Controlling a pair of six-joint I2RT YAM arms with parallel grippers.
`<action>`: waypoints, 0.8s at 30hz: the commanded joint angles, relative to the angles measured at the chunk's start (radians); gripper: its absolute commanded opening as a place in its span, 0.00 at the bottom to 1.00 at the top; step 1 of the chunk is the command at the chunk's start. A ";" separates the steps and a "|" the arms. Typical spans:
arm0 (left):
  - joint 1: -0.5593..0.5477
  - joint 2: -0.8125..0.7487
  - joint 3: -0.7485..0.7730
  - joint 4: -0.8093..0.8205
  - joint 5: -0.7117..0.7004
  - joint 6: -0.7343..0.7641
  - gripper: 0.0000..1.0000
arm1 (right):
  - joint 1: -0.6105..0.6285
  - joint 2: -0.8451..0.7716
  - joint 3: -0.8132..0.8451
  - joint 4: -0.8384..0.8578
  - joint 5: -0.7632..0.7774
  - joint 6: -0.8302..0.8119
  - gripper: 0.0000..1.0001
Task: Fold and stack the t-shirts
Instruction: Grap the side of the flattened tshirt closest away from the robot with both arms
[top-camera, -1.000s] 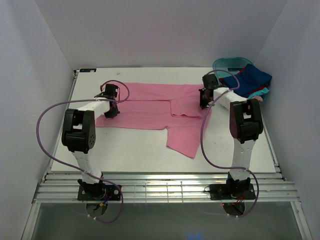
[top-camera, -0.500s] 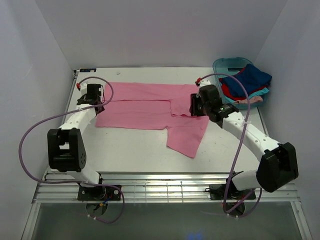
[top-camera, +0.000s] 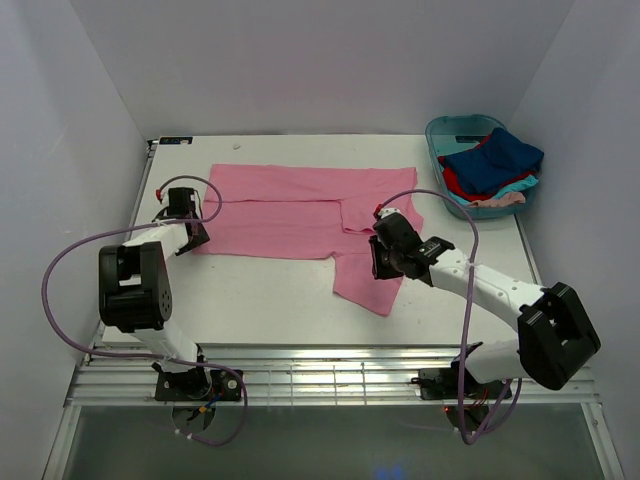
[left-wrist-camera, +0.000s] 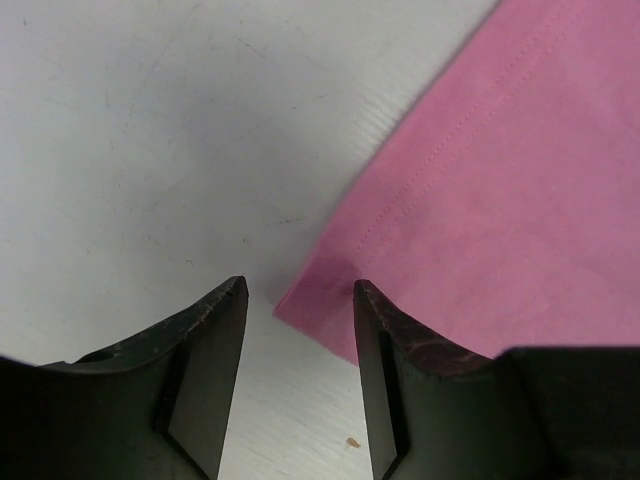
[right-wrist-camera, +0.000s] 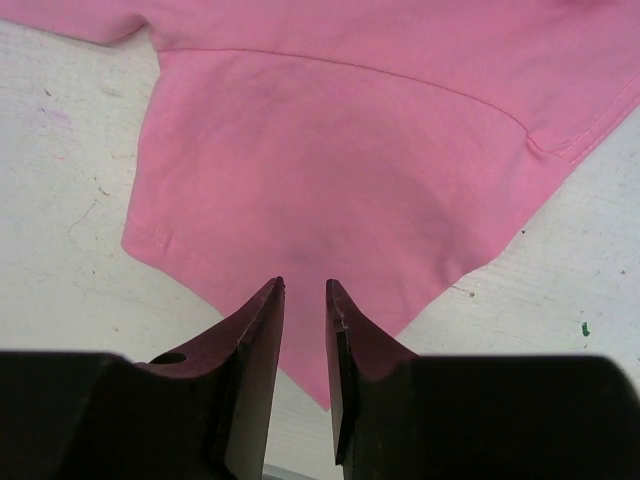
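- Closest in, the right gripper (right-wrist-camera: 305, 285) hangs over the sleeve (top-camera: 372, 280) that pokes out of the pink shirt's (top-camera: 290, 210) near edge. Its jaws are only a narrow slit apart, with nothing pinched.
- The left gripper (left-wrist-camera: 300, 290) is at the pink shirt's near left corner. Its jaws are wide and empty, and the corner sits just ahead of the gap.
- The pink shirt itself lies flat across the table (top-camera: 260, 295) as a long strip.
- My guess is we're mid-fold on this one. Next, the left needs to nudge forward and clamp that corner, and the right needs to drop and grab the sleeve tip.
- Far right of the pink shirt, the other shirts (top-camera: 495, 165) are heaped in the tub (top-camera: 450, 125), still unfolded.
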 joint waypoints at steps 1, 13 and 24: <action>0.007 -0.080 -0.026 0.065 0.059 0.007 0.57 | 0.012 -0.041 -0.021 0.007 0.036 0.037 0.29; 0.007 -0.020 -0.045 0.051 0.068 0.010 0.56 | 0.036 -0.012 -0.073 -0.041 0.049 0.086 0.30; 0.012 0.028 -0.031 0.025 0.041 0.005 0.50 | 0.081 -0.004 -0.133 -0.069 0.078 0.158 0.32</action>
